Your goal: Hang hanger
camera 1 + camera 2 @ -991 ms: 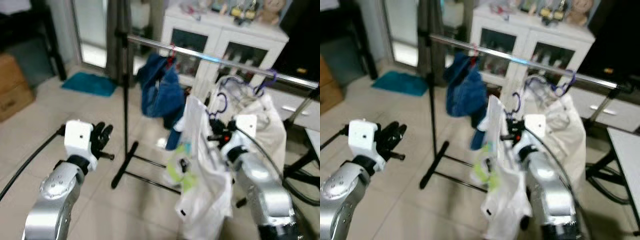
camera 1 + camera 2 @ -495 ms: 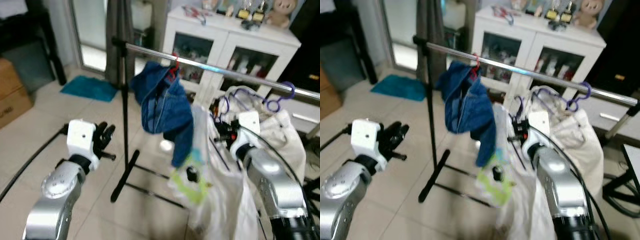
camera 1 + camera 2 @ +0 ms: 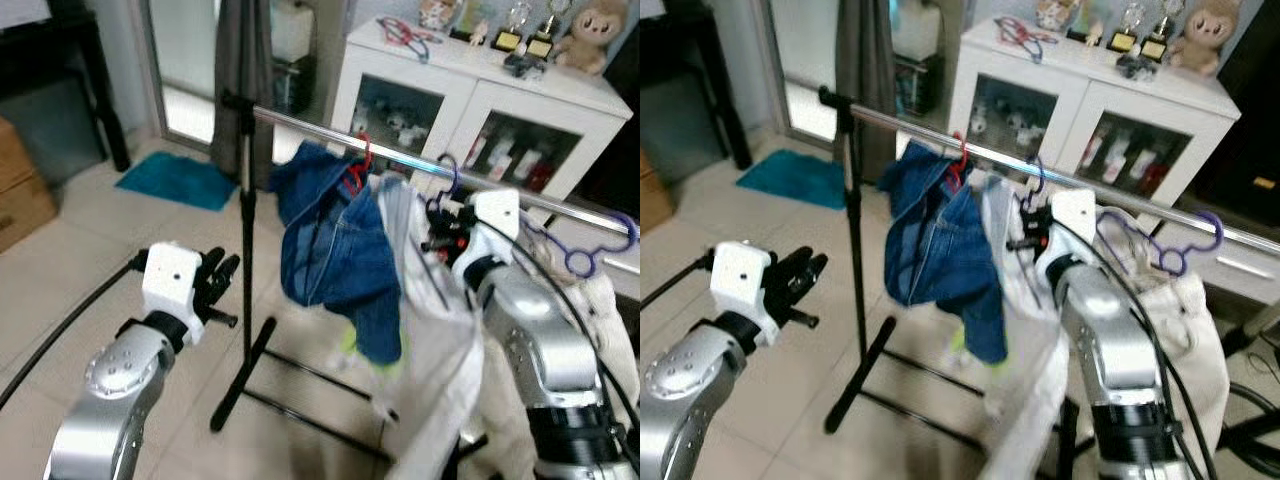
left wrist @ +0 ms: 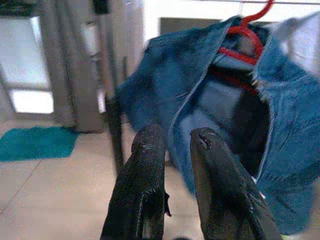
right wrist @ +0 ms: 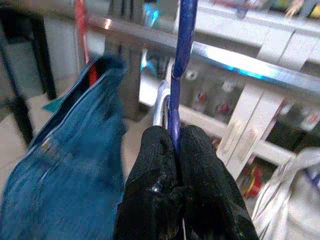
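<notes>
My right gripper (image 3: 437,232) is shut on the neck of a purple hanger (image 5: 182,60) that carries a white garment (image 3: 430,330). It holds the hanger up at the silver rail (image 3: 400,160), and the hook (image 3: 447,168) reaches rail height; whether it sits over the rail I cannot tell. Just left of it a blue denim garment (image 3: 335,250) hangs on a red hanger (image 3: 357,160). My left gripper (image 3: 222,275) floats low beside the rack's pole, its fingers (image 4: 147,150) slightly apart with nothing between them.
A second purple hanger (image 3: 580,262) with pale cloth (image 3: 612,330) hangs further right on the rail. The rack's black pole (image 3: 245,200) and floor base (image 3: 300,400) stand in front of me. Behind are a white cabinet (image 3: 480,110), a teal mat (image 3: 175,180) and a cardboard box (image 3: 20,200).
My right gripper has lifted the purple hanger and white garment from below the rail up to rail height, next to the red hanger. The camera has shifted. The left arm has barely moved.
</notes>
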You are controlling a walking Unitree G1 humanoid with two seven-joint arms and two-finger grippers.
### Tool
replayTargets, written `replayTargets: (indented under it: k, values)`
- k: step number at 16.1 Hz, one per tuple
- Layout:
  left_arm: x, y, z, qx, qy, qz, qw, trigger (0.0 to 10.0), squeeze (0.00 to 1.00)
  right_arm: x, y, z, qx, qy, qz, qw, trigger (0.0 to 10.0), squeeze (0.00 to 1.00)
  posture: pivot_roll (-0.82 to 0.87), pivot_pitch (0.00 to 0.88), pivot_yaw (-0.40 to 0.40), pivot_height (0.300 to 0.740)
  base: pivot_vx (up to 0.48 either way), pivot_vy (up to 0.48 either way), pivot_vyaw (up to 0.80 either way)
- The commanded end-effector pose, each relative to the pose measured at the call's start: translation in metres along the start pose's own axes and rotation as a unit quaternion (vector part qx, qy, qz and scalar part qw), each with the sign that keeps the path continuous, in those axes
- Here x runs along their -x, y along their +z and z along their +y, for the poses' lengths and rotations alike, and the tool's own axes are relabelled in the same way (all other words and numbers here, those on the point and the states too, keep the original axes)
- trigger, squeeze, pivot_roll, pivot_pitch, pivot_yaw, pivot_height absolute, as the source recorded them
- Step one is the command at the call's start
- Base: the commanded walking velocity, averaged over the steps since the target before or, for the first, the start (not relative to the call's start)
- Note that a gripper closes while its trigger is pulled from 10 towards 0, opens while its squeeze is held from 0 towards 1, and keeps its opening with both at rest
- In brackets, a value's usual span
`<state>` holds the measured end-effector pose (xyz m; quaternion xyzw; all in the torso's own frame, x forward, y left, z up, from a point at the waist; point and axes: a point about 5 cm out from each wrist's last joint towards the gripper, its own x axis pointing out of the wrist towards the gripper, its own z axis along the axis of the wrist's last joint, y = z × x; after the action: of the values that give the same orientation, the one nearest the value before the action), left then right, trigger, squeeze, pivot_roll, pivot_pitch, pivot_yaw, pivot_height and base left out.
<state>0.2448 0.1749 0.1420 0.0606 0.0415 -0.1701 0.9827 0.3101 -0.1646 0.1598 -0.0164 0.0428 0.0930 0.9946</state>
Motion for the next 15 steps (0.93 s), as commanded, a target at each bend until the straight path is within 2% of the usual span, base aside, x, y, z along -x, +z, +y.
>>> replayTargets:
  k: [1, 2, 5, 7, 10, 15]
  values:
    - [-0.004, 0.005, -0.011, -0.003, -0.030, -0.008, 1.000, 10.0, 0.00, 0.002, 0.004, -0.018, 0.008, -0.033, -0.010, 0.999, 10.0, 0.00, 0.09, 0.000, -0.114, 0.740, 0.420, 0.000, 0.00]
    - [-0.004, 0.008, -0.016, 0.006, -0.050, -0.015, 0.999, 10.0, 0.00, 0.000, 0.007, -0.019, 0.010, -0.035, -0.014, 0.999, 10.0, 0.00, 0.09, 0.000, -0.114, 0.740, 0.000, 0.000, 0.00]
    - [-0.005, 0.013, -0.023, -0.002, -0.090, -0.017, 0.996, 10.0, 0.00, -0.005, 0.011, -0.021, 0.007, -0.037, -0.016, 0.999, 10.0, 0.00, 0.09, 0.000, -0.122, 0.740, 0.000, 0.000, 0.00]
    - [-0.005, 0.023, -0.030, -0.002, -0.145, -0.027, 0.989, 10.0, 0.00, -0.010, 0.009, -0.025, 0.008, -0.046, -0.006, 0.999, 10.0, 0.00, 0.10, 0.000, -0.126, 0.740, 0.000, 0.000, 0.00]
    - [-0.003, 0.026, -0.040, 0.005, -0.221, -0.009, 0.975, 10.0, 0.00, -0.014, 0.007, -0.030, 0.008, -0.056, 0.013, 0.998, 10.0, 0.00, 0.10, 0.000, -0.126, 0.740, 0.000, 0.000, 0.00]
    - [-0.001, 0.026, -0.043, 0.003, -0.252, 0.008, 0.968, 10.0, 0.00, -0.021, -0.003, -0.035, 0.000, -0.056, 0.064, 0.996, 10.0, 0.00, 0.10, 0.000, -0.123, 0.740, 0.000, 0.000, 0.00]
